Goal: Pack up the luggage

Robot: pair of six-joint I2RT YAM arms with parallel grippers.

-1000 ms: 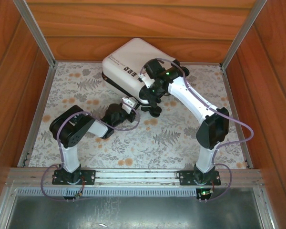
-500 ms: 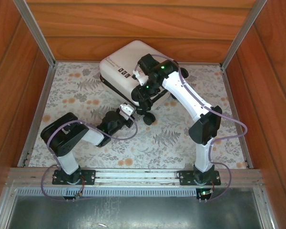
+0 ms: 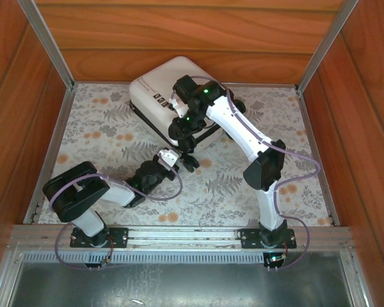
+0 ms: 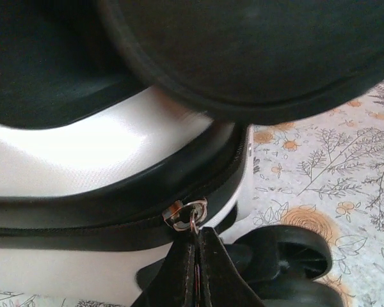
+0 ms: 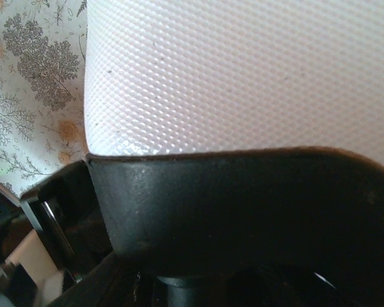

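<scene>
Luggage (image 3: 155, 89) lies at upper centre of the overhead view, right gripper (image 3: 181, 128) bearing on its shell, left gripper (image 3: 169, 157) near the zipper pull (image 4: 187, 214), the left closed, the right partly open; risk: skidding under uneven pull, zipper jamming at the corner.

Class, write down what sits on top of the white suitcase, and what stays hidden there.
The right gripper sits over the near side of the luggage, and small black label marks show beside it on the shell. The shell under that gripper is covered.
</scene>
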